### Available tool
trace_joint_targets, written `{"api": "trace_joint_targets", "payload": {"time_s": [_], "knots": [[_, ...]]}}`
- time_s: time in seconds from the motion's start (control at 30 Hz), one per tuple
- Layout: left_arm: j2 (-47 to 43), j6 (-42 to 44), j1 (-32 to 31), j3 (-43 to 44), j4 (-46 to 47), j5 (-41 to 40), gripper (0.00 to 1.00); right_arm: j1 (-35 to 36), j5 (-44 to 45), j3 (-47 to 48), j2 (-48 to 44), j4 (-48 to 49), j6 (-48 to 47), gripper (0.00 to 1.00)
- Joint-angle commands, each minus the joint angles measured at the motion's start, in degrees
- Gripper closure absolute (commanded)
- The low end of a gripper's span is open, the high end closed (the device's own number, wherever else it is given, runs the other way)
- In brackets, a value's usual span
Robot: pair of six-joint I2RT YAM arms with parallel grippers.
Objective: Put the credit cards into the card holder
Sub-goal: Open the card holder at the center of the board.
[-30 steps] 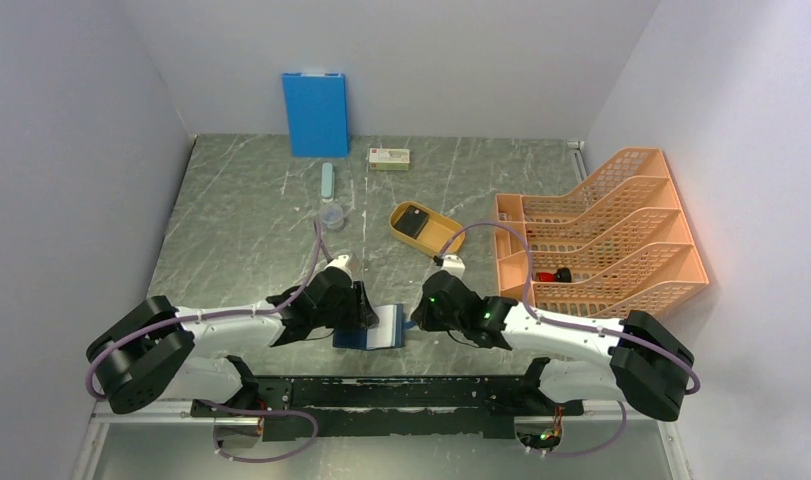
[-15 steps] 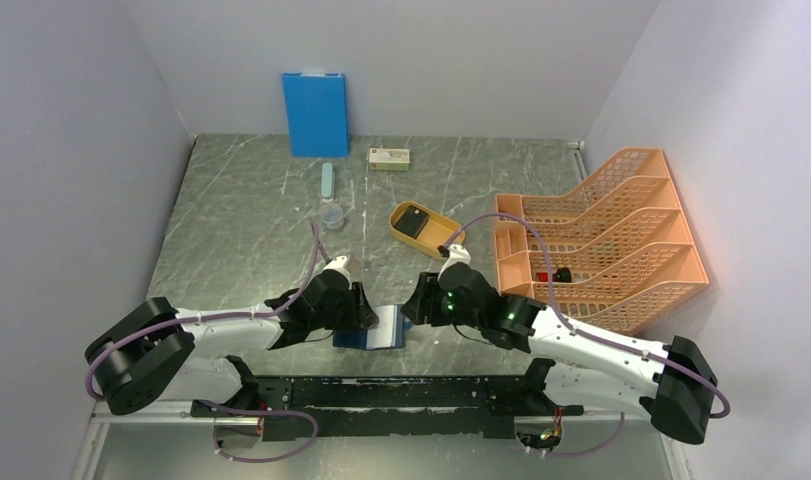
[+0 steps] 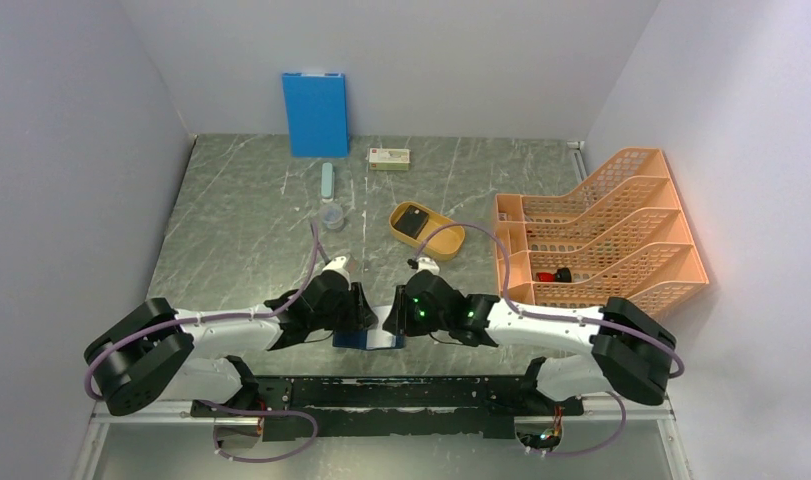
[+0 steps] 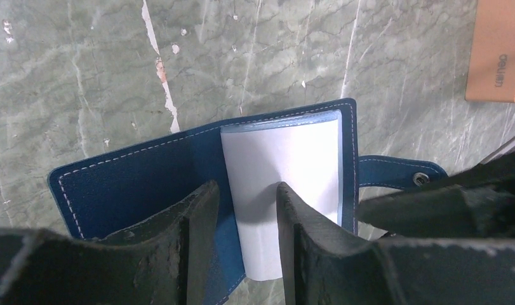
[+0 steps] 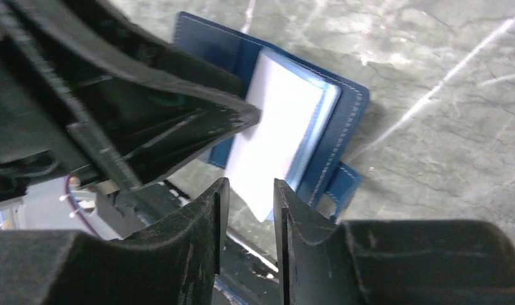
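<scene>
The card holder [image 4: 147, 184] lies opened flat on the desk [image 3: 241, 220], directly beneath the left tool [image 4: 245, 190] and just ahead of the right tool [image 5: 247, 187].

The fingers of the left tool are held apart. One finger is placed over the navy inner cover and the other over the stack of pale sleeves [image 4: 293, 159]. Whether they press on the holder cannot be told. The snap tab [image 4: 401, 175] projects from the cover edge on the side facing the right tool.

The fingers of the right tool are held slightly apart, and nothing is seen clamped between them. Their tips are positioned near the free edge of the sleeves. Whether the sleeves hold cards cannot be told.

A yellow oval tray [image 3: 451, 243] is located beyond the right tool, well apart from it. One dark flat rectangular item [image 3: 413, 222] is contained in it.

An orange file rack [image 3: 621, 215] stands far to the right of the right tool. A small red and dark item [image 3: 553, 274] is contained in one of its nearer compartments.
</scene>
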Motion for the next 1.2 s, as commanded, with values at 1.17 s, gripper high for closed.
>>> {"api": "trace_joint_targets", "payload": {"time_s": [1.17], "knots": [[0.2, -1.3, -0.2, -6.3, -5.2, -5.7, 0.84, -1.1, -5.4, -4.4, 11.1, 18.8, 4.8, 0.57]]}}
